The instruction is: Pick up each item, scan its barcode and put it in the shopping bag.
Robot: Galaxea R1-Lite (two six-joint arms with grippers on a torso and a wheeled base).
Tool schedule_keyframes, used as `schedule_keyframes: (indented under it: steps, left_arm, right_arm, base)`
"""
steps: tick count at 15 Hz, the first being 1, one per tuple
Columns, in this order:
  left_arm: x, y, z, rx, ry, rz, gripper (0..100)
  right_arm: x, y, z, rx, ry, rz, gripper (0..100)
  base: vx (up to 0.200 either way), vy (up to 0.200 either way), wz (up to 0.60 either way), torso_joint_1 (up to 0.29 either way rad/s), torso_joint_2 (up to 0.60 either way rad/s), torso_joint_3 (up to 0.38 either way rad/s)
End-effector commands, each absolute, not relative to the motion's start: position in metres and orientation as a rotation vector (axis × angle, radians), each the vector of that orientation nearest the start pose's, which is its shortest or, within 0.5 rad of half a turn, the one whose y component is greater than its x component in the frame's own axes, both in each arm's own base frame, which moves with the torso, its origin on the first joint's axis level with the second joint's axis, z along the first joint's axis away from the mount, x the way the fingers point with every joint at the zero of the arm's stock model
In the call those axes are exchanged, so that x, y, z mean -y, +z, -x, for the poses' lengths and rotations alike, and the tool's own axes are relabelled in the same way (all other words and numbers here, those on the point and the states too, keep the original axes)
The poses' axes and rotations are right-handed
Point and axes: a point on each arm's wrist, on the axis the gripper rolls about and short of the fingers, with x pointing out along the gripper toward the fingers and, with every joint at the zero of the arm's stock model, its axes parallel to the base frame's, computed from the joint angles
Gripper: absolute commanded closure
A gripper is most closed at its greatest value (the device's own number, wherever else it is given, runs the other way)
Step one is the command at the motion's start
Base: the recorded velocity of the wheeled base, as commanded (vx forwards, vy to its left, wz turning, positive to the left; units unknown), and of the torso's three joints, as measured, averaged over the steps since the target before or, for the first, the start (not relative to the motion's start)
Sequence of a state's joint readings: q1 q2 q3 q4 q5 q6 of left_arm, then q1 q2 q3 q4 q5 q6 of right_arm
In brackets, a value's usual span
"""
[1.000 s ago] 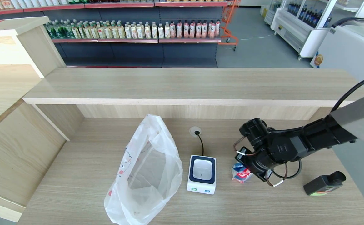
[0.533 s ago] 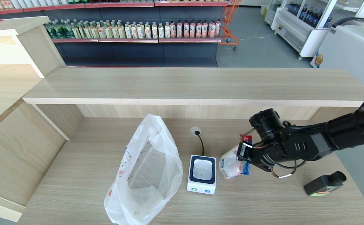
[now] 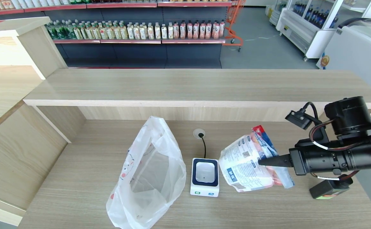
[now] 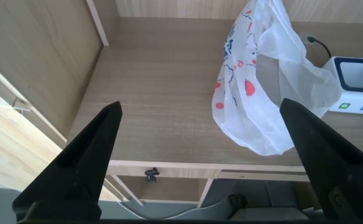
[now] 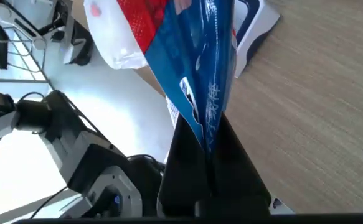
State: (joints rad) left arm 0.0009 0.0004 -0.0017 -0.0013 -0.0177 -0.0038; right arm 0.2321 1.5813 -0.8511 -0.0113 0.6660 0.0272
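My right gripper (image 3: 263,161) is shut on a snack packet (image 3: 249,163), white with blue and red print, held above the counter just right of the barcode scanner (image 3: 205,176). The packet's printed white side faces up and left. In the right wrist view the packet's blue edge (image 5: 205,81) is pinched between the dark fingers (image 5: 190,168), with the scanner (image 5: 254,25) beyond it. A white plastic shopping bag (image 3: 147,176) stands open left of the scanner. In the left wrist view my left gripper (image 4: 200,124) hangs open above the counter's left part, with the bag (image 4: 256,87) and scanner (image 4: 357,84) beyond it.
A small dark bottle with a green label (image 3: 330,187) lies on the counter at the right, under my right arm. A raised wooden ledge (image 3: 185,87) runs along the back, and a side wall (image 3: 19,152) closes the left. The scanner cable (image 3: 203,144) goes into a hole in the counter.
My right gripper took the snack packet off the counter, raised it and swung back to the right, turning so the packet's printed white side now faces up beside the scanner.
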Motion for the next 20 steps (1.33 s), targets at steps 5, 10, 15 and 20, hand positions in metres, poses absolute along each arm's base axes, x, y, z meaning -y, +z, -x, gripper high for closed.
schedule_keyframes:
  steps: [5, 10, 15, 20]
  left_arm:
    - [0.0, 0.076, 0.023, 0.003, -0.017, 0.003, 0]
    - [0.0, 0.076, 0.023, 0.003, -0.015, 0.005, 0]
    - [0.0, 0.076, 0.023, 0.003, -0.017, 0.005, 0]
    - [0.0, 0.076, 0.023, 0.003, -0.017, 0.003, 0]
  right_arm:
    - [-0.066, 0.183, -0.242, -0.698, 0.694, -0.13, 100]
    - [-0.066, 0.215, -0.218, -0.62, 0.874, -0.254, 100]
    - [-0.089, 0.238, -0.179, -0.711, 1.029, -0.465, 100]
    - [-0.104, 0.24, -0.152, -0.82, 1.194, -0.476, 100]
  base:
    - [0.0, 0.0, 0.0, 0.0, 0.0, 0.0]
    - [0.0, 0.0, 0.0, 0.0, 0.0, 0.0]
    - [0.0, 0.0, 0.0, 0.0, 0.0, 0.0]
    - [0.0, 0.0, 0.0, 0.0, 0.0, 0.0]
